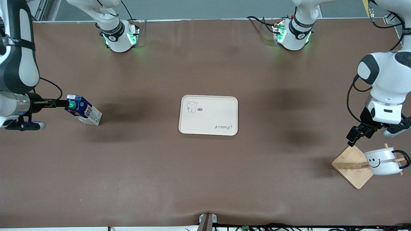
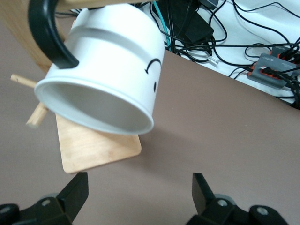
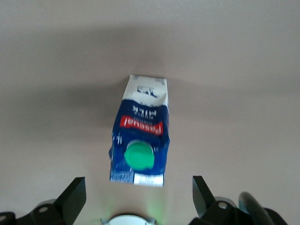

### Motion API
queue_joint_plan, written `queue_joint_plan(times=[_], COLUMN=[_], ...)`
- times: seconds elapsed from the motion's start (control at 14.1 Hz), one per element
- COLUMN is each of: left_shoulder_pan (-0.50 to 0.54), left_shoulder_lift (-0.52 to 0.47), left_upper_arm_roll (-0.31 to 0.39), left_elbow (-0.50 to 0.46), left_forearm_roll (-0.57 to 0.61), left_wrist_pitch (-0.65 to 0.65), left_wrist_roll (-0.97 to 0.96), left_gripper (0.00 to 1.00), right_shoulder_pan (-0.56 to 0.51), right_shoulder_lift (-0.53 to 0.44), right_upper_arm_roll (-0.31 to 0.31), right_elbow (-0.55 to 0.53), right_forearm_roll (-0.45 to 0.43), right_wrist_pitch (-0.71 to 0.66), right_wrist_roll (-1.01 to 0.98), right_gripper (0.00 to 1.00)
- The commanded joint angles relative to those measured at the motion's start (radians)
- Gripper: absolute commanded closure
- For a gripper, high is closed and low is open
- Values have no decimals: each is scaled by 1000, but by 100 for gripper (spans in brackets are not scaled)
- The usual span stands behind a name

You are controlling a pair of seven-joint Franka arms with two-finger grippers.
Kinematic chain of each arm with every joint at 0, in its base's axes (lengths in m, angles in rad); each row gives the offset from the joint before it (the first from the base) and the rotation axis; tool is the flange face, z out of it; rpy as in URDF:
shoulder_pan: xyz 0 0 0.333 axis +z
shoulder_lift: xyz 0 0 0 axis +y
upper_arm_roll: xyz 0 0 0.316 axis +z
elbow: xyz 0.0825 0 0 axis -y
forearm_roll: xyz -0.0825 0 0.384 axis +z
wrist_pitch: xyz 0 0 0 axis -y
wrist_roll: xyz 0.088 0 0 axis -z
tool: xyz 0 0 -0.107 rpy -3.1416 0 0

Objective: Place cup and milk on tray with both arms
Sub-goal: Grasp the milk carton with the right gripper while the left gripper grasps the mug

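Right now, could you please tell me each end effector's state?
Left end effector: open, beside the cup.
Right end effector: open, at the milk.

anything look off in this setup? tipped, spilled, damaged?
No spill or damage shows. Oddity: the white smiley mug with black handle isn't on the table; it hangs tilted, mouth angled down, on a peg of the wooden stand. The dark blue green-capped milk carton and cream-beige tray look normal. Open left gripper and right gripper hover nearby.
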Motion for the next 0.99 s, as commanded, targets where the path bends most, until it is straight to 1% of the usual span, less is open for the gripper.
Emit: queue_joint_plan(times=[0.0, 0.28, 0.57, 0.64, 0.71, 0.78, 0.85, 0.92], left_shoulder_pan=[32, 25, 19, 19, 19, 13, 8, 5], left_shoulder_lift=[30, 65, 94, 102, 110, 120, 127, 131], left_upper_arm_roll=[-5, -5, -11, -11, -11, -11, -11, -11], left_elbow=[33, 98, 130, 136, 141, 148, 155, 159], left_forearm_roll=[99, 118, 119, 119, 119, 121, 121, 139], left_wrist_pitch=[40, 40, 46, 52, 56, 59, 61, 61], left_wrist_roll=[-9, -11, -11, -11, -11, -11, -9, -9], left_gripper=[18, 19, 22, 25, 26, 27, 28, 28], right_shoulder_pan=[4, 9, 9, 11, 9, 9, 6, 4], right_shoulder_lift=[-52, -77, -84, -84, -86, -87, -86, -86], right_upper_arm_roll=[9, 10, 10, 10, 10, 10, 10, 10], right_elbow=[-118, -224, -290, -307, -328, -337, -337, -334], right_forearm_roll=[-2, 0, 0, 0, 0, 0, 0, 0], right_wrist_pitch=[79, 155, 213, 224, 245, 248, 244, 242], right_wrist_roll=[20, 20, 20, 20, 20, 20, 20, 20], right_gripper=[0, 0, 0, 0, 2, 33, 67, 89])
